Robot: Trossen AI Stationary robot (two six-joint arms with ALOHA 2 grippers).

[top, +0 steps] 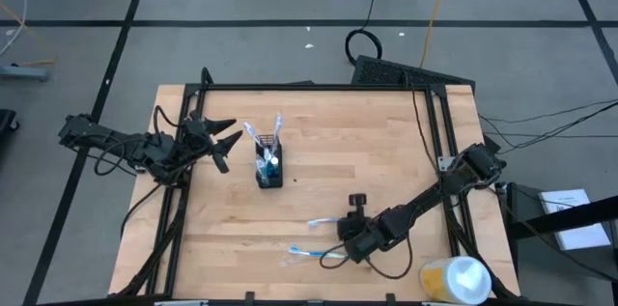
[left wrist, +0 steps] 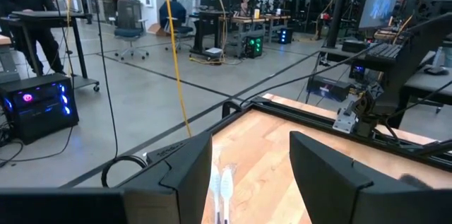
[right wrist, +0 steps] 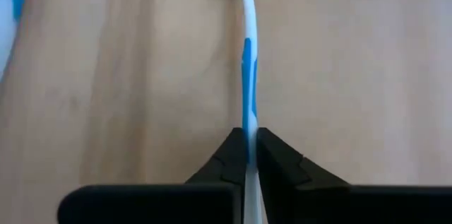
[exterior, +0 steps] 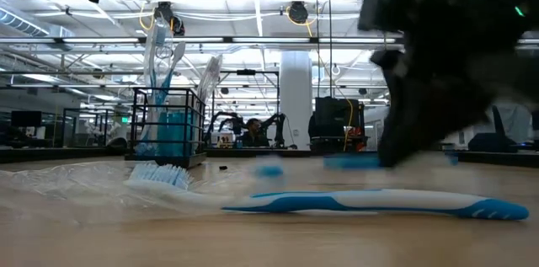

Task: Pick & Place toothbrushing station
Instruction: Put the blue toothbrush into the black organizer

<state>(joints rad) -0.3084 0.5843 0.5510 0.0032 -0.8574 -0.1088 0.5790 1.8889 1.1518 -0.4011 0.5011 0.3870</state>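
Nearest the low camera, a blue-and-white toothbrush (exterior: 337, 202) lies flat on the wooden table (top: 386, 152), bristles pointing toward the mesh holder (exterior: 168, 124) that stands upright farther back. From above, this brush (top: 307, 251) rests near the table's front edge, just beside the right gripper (top: 346, 238).

A second toothbrush (right wrist: 247, 75) is clamped between the right gripper's (right wrist: 249, 155) fingers, which are pinched tight on its handle; the brush lies along the wood with its head pointing away from the wrist. In the high view this brush (top: 323, 220) shows as a short blue-and-white stroke just off the gripper's tip, in the front middle of the table.

The black mesh holder (top: 269, 166) stands left of the table's centre, well apart from the right gripper, with several toothbrushes (top: 263, 137) upright in it, leaning outward, and something blue inside. The tiny tubes cannot be told apart.

The left gripper (top: 222, 139) waits just to the left of the holder, its fingers (left wrist: 183, 174) spread wide and holding nothing.

A yellow-and-white round container (top: 454, 278) sits at the table's front right corner. No writing or brand can be read on any item.
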